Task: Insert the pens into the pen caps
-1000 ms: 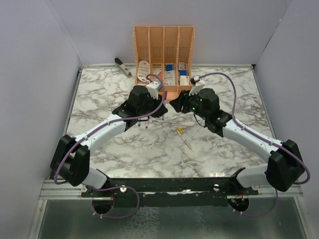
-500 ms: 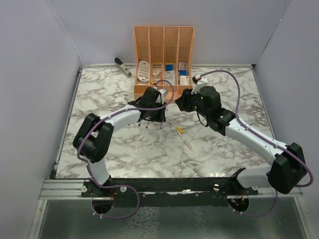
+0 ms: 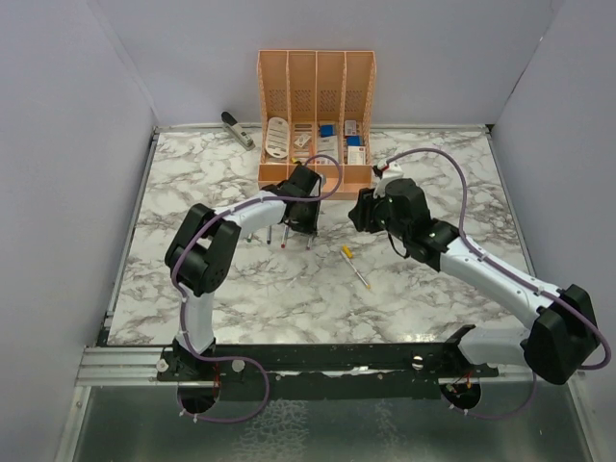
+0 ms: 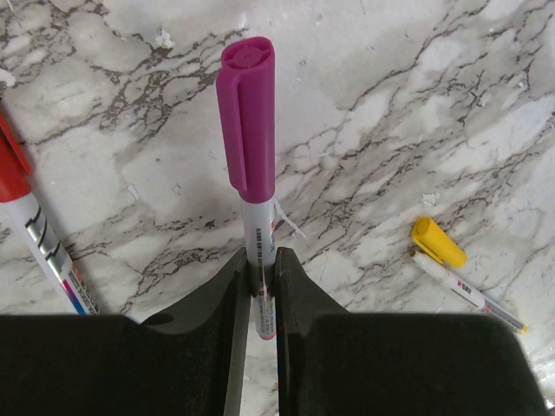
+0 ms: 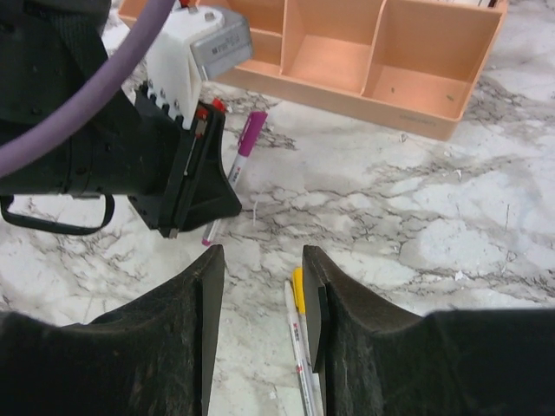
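Observation:
My left gripper (image 4: 260,260) is shut on a white pen (image 4: 258,234) that wears the purple cap (image 4: 245,113), held slanted just over the marble in front of the organizer. The same capped pen (image 5: 245,143) shows under the left gripper (image 3: 300,219) in the right wrist view. My right gripper (image 5: 260,260) hangs open and holds nothing, to the right of the left one (image 3: 358,214). Below it lies a white pen (image 5: 299,364) with the yellow cap (image 5: 298,290) loose beside its end. A red-capped pen (image 4: 39,243) lies to the left.
The peach organizer (image 3: 316,96) with blue and white items stands at the back, close behind both grippers. A grey-black stapler (image 3: 237,129) lies at the back left. The uncapped pen (image 3: 354,267) and its loose yellow cap rest mid-table on the marble top (image 3: 192,192).
The two grippers were close together a second ago and have drawn apart. The left arm folded in and carried the purple-capped pen down, and the right gripper drew back to the right.

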Available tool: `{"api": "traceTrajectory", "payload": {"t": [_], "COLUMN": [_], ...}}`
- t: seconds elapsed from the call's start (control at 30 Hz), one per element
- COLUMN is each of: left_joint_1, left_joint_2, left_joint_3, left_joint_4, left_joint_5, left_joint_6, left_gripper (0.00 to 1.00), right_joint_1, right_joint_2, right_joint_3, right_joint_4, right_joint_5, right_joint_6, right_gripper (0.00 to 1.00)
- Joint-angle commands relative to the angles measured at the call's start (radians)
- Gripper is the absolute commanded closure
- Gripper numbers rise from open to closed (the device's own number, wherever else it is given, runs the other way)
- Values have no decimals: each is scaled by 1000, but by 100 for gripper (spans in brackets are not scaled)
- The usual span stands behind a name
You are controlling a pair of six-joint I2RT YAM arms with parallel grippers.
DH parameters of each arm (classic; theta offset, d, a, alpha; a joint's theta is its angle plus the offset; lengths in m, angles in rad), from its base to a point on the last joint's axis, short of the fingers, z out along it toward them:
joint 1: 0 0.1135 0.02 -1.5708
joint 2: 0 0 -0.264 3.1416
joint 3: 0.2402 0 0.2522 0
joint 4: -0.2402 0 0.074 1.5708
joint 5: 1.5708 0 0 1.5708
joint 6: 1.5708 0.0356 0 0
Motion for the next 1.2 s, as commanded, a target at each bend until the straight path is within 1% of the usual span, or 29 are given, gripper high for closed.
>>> {"api": "traceTrajectory", "payload": {"t": [0.0, 0.2, 0.27, 0.33, 0.43, 0.8, 1.17], "left_joint_1": [9, 34, 43, 53, 62, 71, 71], "left_joint_2": [45, 73, 82, 89, 93, 67, -66], "left_joint_3": [59, 64, 65, 67, 66, 71, 85], "left_joint_4": [-67, -77, -77, -79, -81, -79, -82], "left_joint_5": [-74, -96, -98, -99, -99, -83, -55], "left_joint_6": [-5, 1, 3, 5, 1, 0, -9], "left_gripper": [83, 83, 79, 72, 67, 67, 67], "right_joint_1": [1, 1, 1, 1, 1, 5, 44], "right_joint_2": [46, 145, 168, 189, 217, 274, 334], "right_joint_3": [-8, -6, -13, -11, -8, -6, -8], "right_joint_4": [-91, -171, -179, -190, -207, -277, -279], "right_joint_5": [-28, -70, -86, -102, -112, -166, -184], "right_joint_6": [-36, -52, -60, -68, -76, -110, -110], "right_gripper": [60, 62, 62, 63, 63, 65, 66]}}
